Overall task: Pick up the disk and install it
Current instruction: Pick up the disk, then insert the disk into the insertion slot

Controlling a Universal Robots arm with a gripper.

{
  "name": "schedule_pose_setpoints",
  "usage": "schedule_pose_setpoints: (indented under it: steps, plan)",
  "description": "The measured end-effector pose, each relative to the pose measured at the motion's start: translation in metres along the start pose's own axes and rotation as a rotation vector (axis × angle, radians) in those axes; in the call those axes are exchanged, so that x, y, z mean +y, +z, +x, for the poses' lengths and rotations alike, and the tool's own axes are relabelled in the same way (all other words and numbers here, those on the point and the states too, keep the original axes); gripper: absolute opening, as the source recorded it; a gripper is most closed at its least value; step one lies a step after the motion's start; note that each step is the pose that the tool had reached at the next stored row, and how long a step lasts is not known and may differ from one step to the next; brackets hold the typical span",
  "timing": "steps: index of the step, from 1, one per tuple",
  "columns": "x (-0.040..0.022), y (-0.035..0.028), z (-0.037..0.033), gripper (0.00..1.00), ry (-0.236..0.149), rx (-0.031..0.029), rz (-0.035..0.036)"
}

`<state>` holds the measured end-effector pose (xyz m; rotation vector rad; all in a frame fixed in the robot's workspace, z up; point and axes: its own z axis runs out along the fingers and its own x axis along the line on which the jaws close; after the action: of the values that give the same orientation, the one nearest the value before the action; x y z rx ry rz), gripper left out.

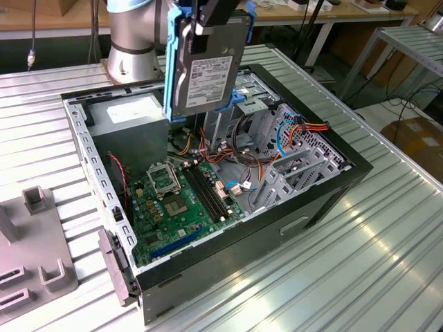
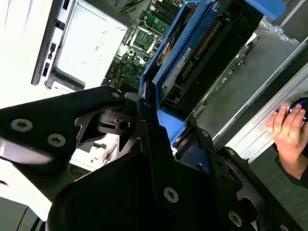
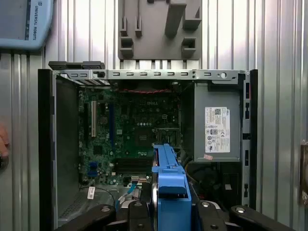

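Observation:
The disk [image 1: 204,69], dark grey metal with a white label and a bright blue carrier rail, hangs on edge above the open computer case [image 1: 325,190]. My gripper [image 1: 208,15] is shut on its upper end. In the second wrist view the black fingers [image 2: 147,120] clamp the blue rail, and the disk [image 2: 202,53] reaches down toward the motherboard. In the first wrist view the disk [image 3: 169,185] shows edge-on between the fingers, over the case's interior. It sits just in front of the metal drive cage [image 1: 259,114] and touches nothing in the case.
The case holds a green motherboard [image 1: 180,200], a grey power supply [image 1: 128,117] and loose coloured cables [image 1: 304,131]. A grey fixture [image 1: 34,270] lies on the slatted table at the exterior view's left. A person's hand [image 2: 288,130] rests beside the case. The arm's base [image 1: 131,41] stands behind.

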<state>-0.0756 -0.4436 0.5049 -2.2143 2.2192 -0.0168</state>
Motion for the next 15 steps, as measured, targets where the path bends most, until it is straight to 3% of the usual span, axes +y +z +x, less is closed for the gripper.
schedule_pose_setpoints:
  steps: [1,3,15]
  plan:
    - [-0.0061,0.0005,0.0,0.37,0.0,0.0,0.0001]
    - [-0.0104,0.0006,0.0,0.37,0.0,0.0002,0.0]
    - [-0.0115,0.0006,0.0026,0.37,0.0,0.0002,-0.0001]
